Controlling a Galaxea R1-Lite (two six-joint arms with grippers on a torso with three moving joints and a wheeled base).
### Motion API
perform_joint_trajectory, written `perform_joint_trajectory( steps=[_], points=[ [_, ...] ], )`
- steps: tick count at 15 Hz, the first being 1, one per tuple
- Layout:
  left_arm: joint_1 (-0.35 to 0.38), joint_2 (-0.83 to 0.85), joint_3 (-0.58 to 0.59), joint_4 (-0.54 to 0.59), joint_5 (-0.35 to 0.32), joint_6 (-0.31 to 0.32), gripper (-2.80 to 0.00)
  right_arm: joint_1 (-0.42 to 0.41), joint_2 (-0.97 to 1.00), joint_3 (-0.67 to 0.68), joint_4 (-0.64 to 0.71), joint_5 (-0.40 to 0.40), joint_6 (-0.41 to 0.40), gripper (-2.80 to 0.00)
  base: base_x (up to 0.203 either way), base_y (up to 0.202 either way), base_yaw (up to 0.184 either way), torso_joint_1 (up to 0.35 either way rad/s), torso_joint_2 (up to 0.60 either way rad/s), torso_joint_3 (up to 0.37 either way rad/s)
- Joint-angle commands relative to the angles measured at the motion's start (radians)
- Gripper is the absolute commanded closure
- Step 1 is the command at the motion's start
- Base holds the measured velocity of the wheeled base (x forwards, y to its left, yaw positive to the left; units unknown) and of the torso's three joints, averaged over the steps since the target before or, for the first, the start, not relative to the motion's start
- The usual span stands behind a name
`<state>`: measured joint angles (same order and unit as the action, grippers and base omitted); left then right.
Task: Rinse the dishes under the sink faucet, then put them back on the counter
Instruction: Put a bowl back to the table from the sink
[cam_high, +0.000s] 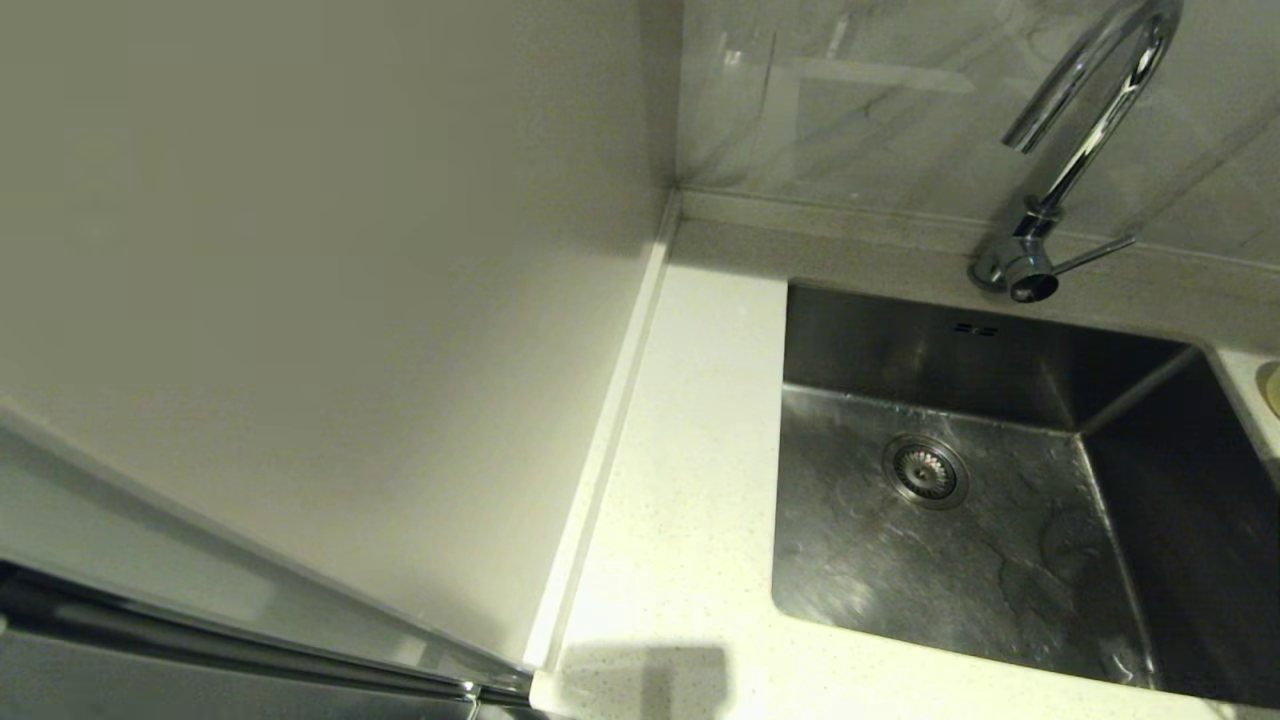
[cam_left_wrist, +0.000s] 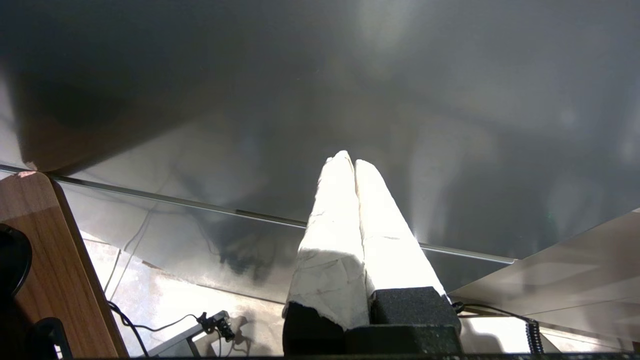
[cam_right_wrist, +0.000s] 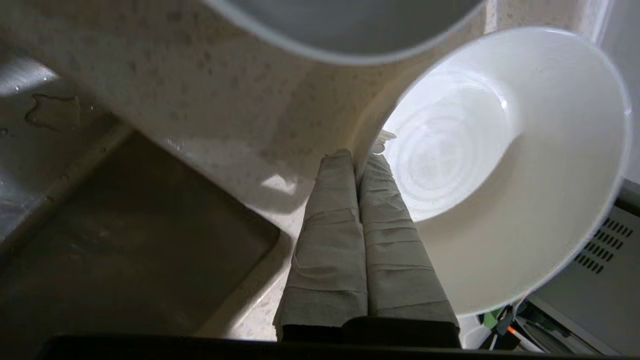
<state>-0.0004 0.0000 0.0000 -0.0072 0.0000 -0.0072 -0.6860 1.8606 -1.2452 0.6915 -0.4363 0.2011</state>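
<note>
White bowl (cam_right_wrist: 505, 165) over speckled counter (cam_right_wrist: 165, 75) beside sink (cam_high: 960, 480), rim pinched by clenched right gripper (cam_right_wrist: 356, 157). Left to right in head view: bare counter strip, empty basin, faucet (cam_high: 1075, 150) behind. Left gripper (cam_left_wrist: 349, 162) clamped together on nothing, away from sink.

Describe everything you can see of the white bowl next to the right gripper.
The white bowl is round, shallow and glossy, ceramic-looking, with faint concentric rings in its well. It looks empty. It is held over the speckled counter beside the sink. The right gripper, fingers pressed together, has its tips right at the bowl's rim.
</note>
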Motion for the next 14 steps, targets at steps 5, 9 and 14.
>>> perform_joint_trajectory(
  steps=[5,9,14],
  points=[
    [0.000,0.000,0.003,0.000,0.000,0.000,0.00,0.046,0.029,-0.073,0.000,0.042,-0.001,0.00,0.000,0.000,0.000,0.000,0.00,0.000],
    [-0.001,-0.001,0.003,0.000,0.000,0.000,0.00,0.066,0.029,-0.099,-0.001,0.044,0.004,0.00,0.000,0.000,0.000,0.000,0.00,0.000],
    [0.000,0.000,0.003,0.000,0.000,0.000,0.00,0.094,0.028,-0.115,-0.003,0.070,0.017,0.00,0.000,0.000,0.000,0.000,0.00,0.000]
  ],
)
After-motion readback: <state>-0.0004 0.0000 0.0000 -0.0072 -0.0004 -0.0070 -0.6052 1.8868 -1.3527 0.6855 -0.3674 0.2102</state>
